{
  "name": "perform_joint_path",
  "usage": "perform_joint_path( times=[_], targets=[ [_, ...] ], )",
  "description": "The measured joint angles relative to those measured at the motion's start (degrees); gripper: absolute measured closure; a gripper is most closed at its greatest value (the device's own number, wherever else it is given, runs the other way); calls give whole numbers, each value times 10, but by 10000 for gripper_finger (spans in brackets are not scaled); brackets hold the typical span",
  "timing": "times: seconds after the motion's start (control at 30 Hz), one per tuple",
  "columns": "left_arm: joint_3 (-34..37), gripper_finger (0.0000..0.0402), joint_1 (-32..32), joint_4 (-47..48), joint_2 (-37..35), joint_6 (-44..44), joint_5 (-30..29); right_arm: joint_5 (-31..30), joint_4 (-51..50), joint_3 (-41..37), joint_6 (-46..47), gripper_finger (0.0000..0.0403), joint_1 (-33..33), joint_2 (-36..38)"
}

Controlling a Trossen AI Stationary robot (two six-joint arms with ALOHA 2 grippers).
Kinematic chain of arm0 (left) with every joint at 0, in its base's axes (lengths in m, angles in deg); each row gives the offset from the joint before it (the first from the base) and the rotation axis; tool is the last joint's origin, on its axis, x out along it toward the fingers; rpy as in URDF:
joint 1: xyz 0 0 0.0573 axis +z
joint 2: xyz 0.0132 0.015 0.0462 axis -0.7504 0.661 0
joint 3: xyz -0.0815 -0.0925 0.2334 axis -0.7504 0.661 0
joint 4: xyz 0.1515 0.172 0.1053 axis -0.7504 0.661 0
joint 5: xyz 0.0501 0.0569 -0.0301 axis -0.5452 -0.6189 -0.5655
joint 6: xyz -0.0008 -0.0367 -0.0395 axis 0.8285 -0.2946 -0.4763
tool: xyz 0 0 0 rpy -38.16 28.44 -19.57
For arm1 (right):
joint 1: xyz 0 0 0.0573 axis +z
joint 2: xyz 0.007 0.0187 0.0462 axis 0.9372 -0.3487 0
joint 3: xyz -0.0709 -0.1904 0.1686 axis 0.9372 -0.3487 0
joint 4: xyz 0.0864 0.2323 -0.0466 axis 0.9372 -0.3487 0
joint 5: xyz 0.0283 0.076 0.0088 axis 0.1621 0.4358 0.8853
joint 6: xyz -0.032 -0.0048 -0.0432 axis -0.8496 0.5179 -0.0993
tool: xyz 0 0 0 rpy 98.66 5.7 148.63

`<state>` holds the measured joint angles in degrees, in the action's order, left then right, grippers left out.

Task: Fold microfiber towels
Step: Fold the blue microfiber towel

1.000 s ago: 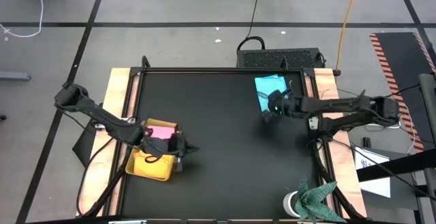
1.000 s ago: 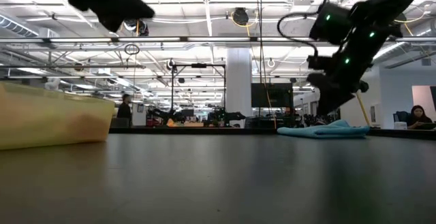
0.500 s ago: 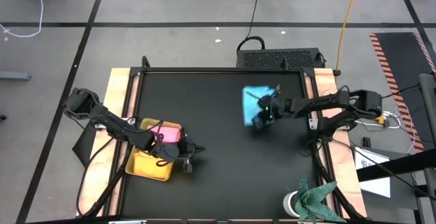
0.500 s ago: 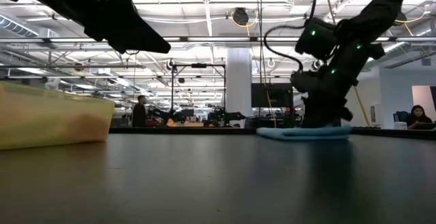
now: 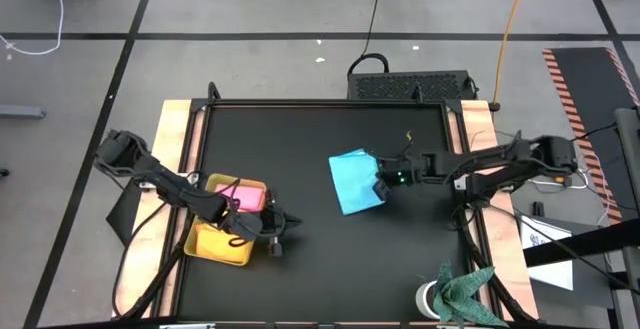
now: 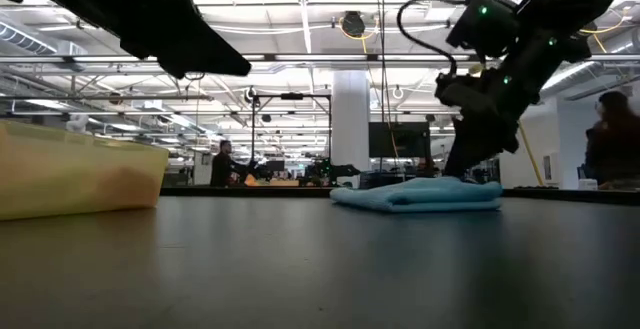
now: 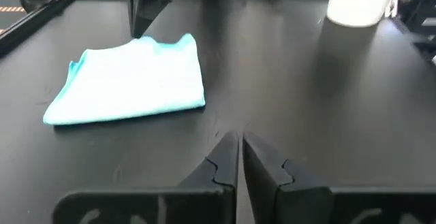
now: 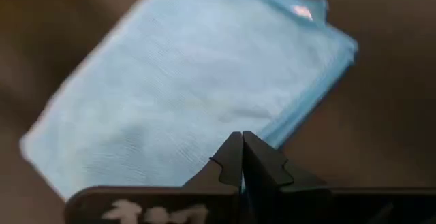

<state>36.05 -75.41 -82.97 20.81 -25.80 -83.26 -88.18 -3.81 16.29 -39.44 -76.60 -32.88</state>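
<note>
The light blue towel (image 5: 356, 182) lies folded flat on the black tabletop (image 5: 320, 269), a little right of centre, its edges turned at a slant to the tabletop's sides. The right gripper (image 5: 383, 183) is at the towel's right edge, down at the cloth, and in the right wrist view its jaws are closed together with the tips over the towel's border; whether any fabric is pinched between them cannot be told. The left gripper (image 5: 279, 229) hangs just right of the translucent yellow tray (image 5: 222, 246) at the tabletop's left side, its jaws together with nothing between them, pointing across the bare surface toward the blue towel. A pink towel (image 5: 245, 198) rests in the far part of the tray. A dark green plant in a white pot sits at the near right corner.
</note>
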Motion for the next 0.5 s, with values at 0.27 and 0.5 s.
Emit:
perform_joint_path(
  times=[0.27, 0.5],
  targets=[
    [0, 398, 17, -84, 77, 26, 4, 77, 111, 0, 64, 402, 76, -99],
    [0, 371, 24, -105, 87, 32, 31, 121, 373, 1, -16, 399, 166, -125]
  ],
)
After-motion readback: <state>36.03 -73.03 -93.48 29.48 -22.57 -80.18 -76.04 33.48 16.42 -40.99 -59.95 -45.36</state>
